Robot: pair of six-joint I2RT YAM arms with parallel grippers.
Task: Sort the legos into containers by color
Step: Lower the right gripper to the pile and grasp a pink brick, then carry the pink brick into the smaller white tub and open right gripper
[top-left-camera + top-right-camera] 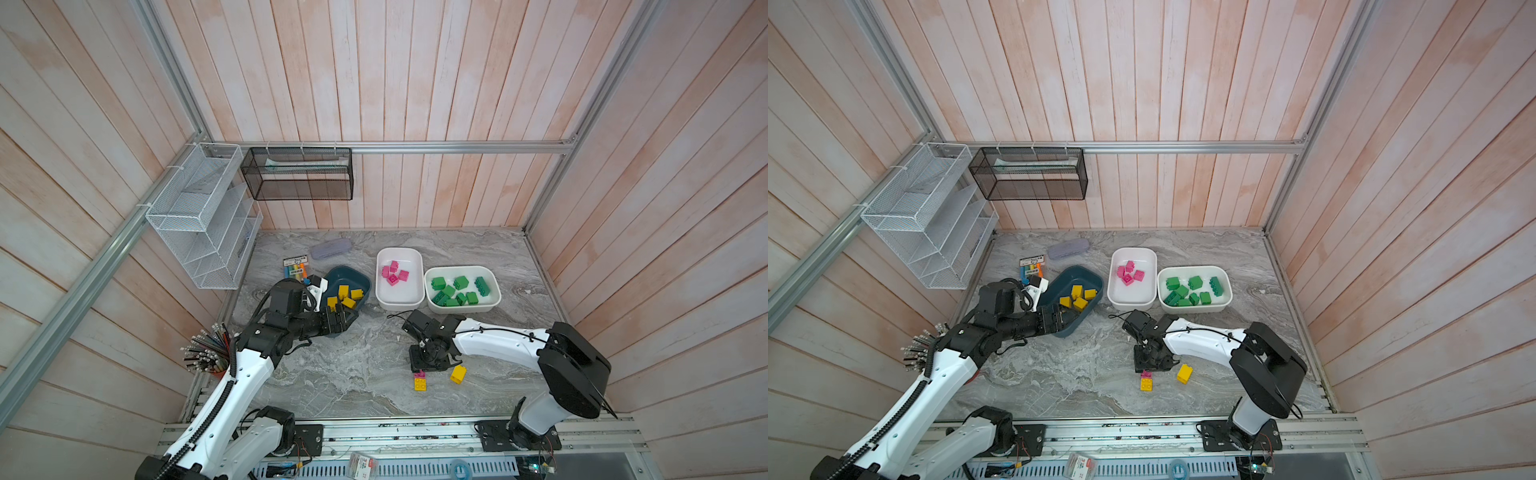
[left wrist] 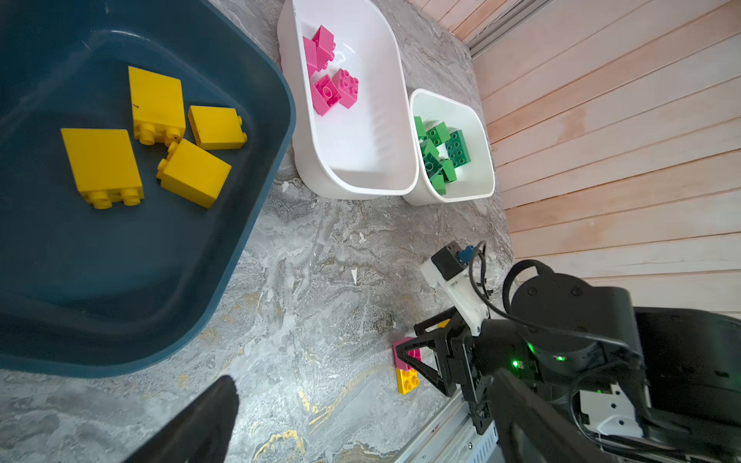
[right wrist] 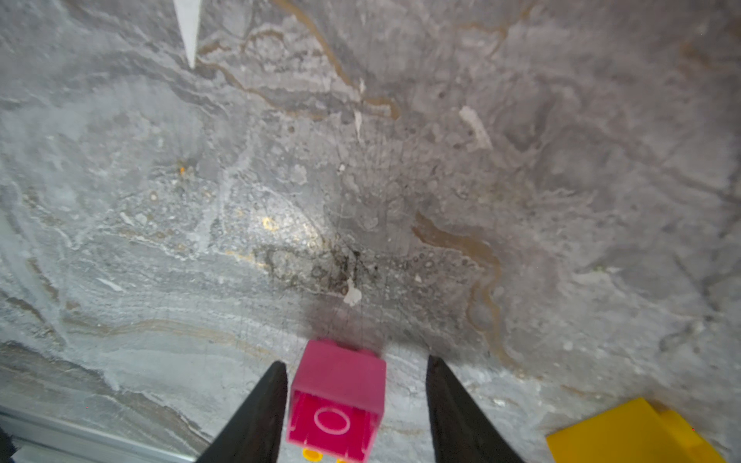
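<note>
As the pink brick lies on the marble between its fingers, the right gripper stands parted, not clamped. The left gripper hangs spread over the teal tub.

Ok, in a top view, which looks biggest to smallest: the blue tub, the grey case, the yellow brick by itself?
1. blue tub, even partly covered
2. grey case
3. yellow brick

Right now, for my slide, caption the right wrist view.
Open right gripper straddles a pink brick on the marble tabletop, a yellow brick lying nearby.
</note>
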